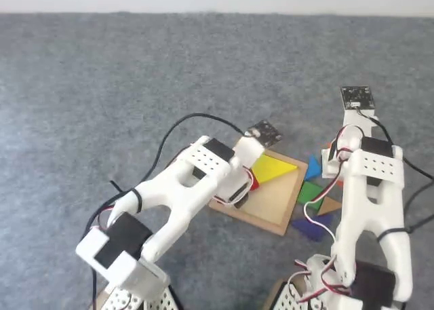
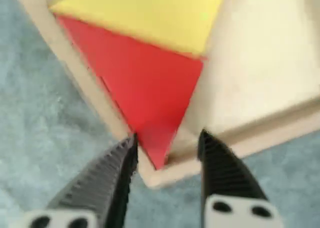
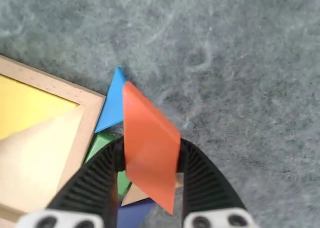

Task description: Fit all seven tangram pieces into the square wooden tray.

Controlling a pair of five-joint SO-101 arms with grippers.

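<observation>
From the high view, the square wooden tray (image 1: 247,218) lies on the grey tabletop (image 1: 102,86) between the two arms. It holds a yellow triangle (image 1: 274,166) and a red triangle (image 1: 252,181) against its far and left sides, with the rest of its floor bare. The left end effector (image 1: 237,191) hangs over the tray's left corner, and the right arm (image 1: 369,181) stands over the loose pieces just off the tray's right rim: a blue triangle (image 1: 313,166), a green piece (image 1: 310,191), a tan piece (image 1: 330,205) and a dark blue piece (image 1: 313,227). In the left wrist view, the left end effector's jaws stand apart and hold nothing. They straddle the tray corner where the red triangle's tip sits, and the yellow triangle touches the red one along one edge. In the right wrist view, the right end effector (image 3: 150,150) is clamped on an orange parallelogram (image 3: 147,123), lifted above the blue and green pieces. The parallelogram's long axis runs out from between the fingers, away from the wrist. The tray's rim lies just beside it, and the bare floor beyond that rim, next to the yellow triangle, looks like the target. Since the right arm carries the piece, the next move probably calls for a short sideways carry over the rim, with a turn to square its edges.
</observation>
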